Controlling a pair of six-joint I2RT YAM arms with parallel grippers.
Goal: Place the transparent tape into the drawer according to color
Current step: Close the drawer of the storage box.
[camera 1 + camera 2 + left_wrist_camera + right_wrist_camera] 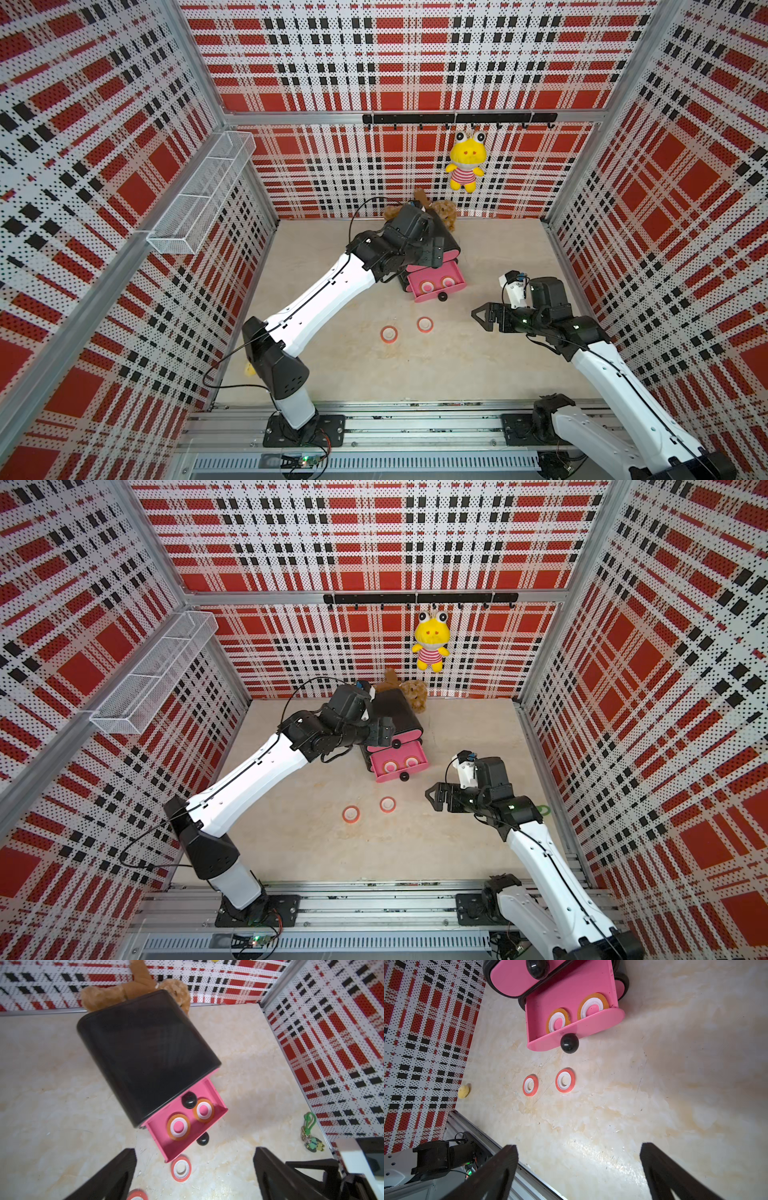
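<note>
Two orange tape rings (591, 1001) are lying inside the open drawer (593, 1026). Two red tape rings (565, 1070) are sitting on the surface (654, 1084) just in front of it. The left gripper (194, 1149) is hovering above the drawer and the right gripper (578, 1146) beside it, both spread wide and empty.

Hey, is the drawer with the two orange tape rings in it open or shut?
Open. The drawer is pulled out of the black cabinet, its tray exposed, with two yellow-orange tape rings lying flat inside.
</note>
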